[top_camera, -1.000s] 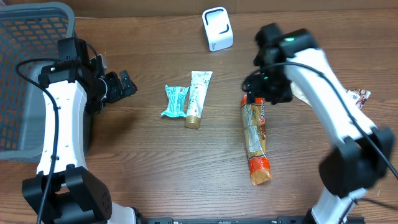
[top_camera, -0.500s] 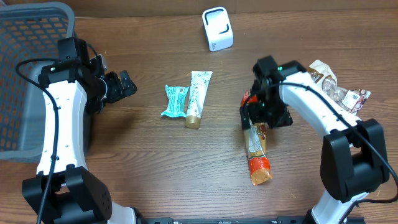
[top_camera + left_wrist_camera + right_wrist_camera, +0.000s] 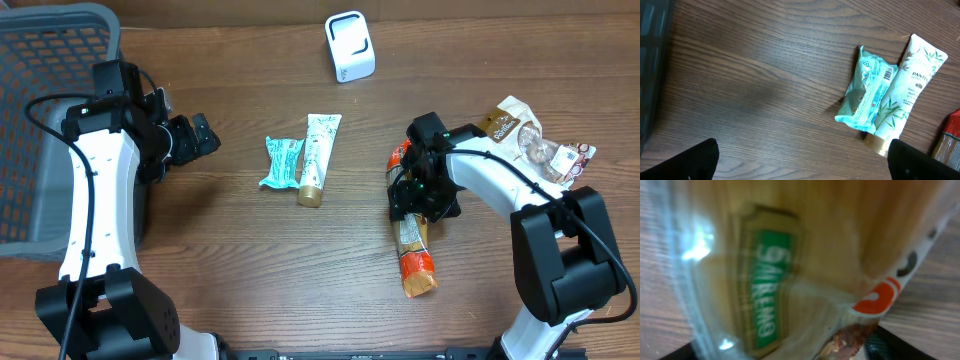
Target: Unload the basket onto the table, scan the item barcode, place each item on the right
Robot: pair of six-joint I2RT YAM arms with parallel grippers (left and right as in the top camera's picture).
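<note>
A long brown and orange package of spaghetti lies on the table right of centre. My right gripper (image 3: 421, 193) is down over its upper half. In the right wrist view the package (image 3: 790, 255) fills the frame, blurred, with a dark finger on each side of it at the bottom corners. Whether they pinch it does not show. A teal packet (image 3: 280, 162) and a white tube (image 3: 320, 150) lie side by side at the centre. My left gripper (image 3: 205, 135) hovers open to their left, its fingers (image 3: 700, 160) wide apart over bare wood, with nothing between them. The white scanner (image 3: 350, 46) stands at the back.
A grey basket (image 3: 50, 100) fills the far left. Crumpled snack bags (image 3: 530, 140) lie at the right edge behind my right arm. In the left wrist view the teal packet (image 3: 867, 90) and tube (image 3: 907, 85) sit ahead to the right.
My right gripper has come down and toward the front along the spaghetti package, from its top end onto its upper half. The left arm has not moved.
</note>
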